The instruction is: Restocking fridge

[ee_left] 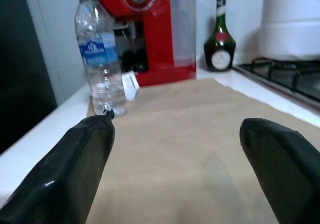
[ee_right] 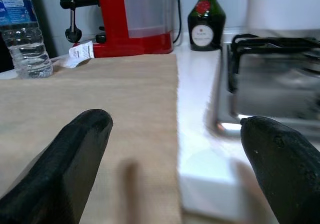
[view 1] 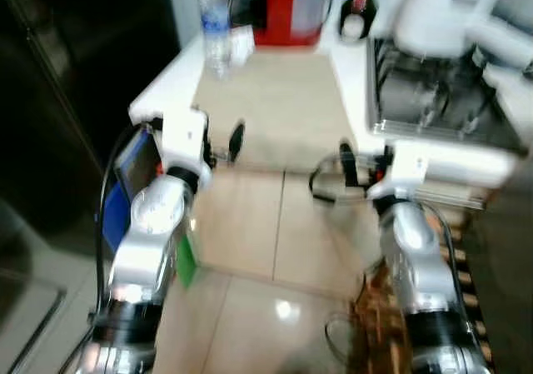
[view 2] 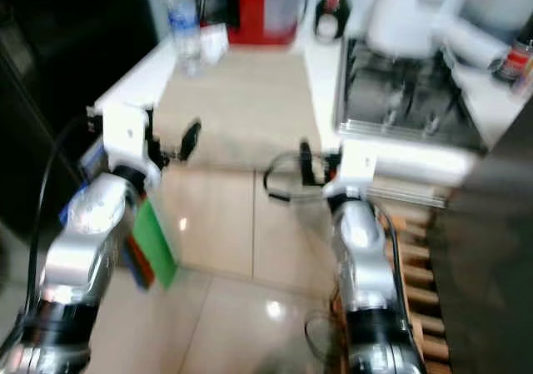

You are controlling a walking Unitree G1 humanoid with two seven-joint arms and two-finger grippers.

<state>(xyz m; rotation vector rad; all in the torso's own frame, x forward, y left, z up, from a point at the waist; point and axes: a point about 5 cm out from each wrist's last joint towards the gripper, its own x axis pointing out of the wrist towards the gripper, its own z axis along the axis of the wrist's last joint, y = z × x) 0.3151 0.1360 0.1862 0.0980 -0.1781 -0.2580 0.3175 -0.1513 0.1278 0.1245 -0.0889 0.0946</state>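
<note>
— Two arms up in front of us, both silver, over the pale floor tiles point(view 1: 250, 232). How do we read the left end effector point(ee_left: 175, 149)?

— Released. From its wrist view we see the two black fingers point(ee_left: 75, 169) spread wide with bare mat between them, holding nothing. It sits at about 10 o'clock from us, just at the near edge of the worktop point(view 1: 166, 91).

— And the right end effector point(ee_right: 175, 154)?

— Also released, fingers far apart and empty, at about 1 o'clock, near the corner where the worktop meets the stove point(view 1: 433, 99).

— What lies under and ahead of them?

— We see a beige mat point(view 1: 275, 107) covering most of the white worktop. The stove with its dark grates sits to the mat's 3 o'clock side, with a white strip of worktop between them.

— Where is the thing we care about?

— One clear water bottle point(ee_left: 101, 59) with a blue cap and blue label stands upright at the far end of the mat, around 11 o'clock, well apart from both end effectors. A small white tag point(ee_left: 131, 82) lies just beside its base.

— Behind that?

— At 12 o'clock a red coffee machine point(ee_left: 150, 29) against the white wall, then a dark green bottle point(ee_left: 220, 34) with a red seal at 1 o'clock. A large white pot point(ee_left: 290, 24) rests on the stove beyond. To our left, around 9 o'clock, is a dark surface point(view 1: 75, 74); the head views are blurred.
</note>
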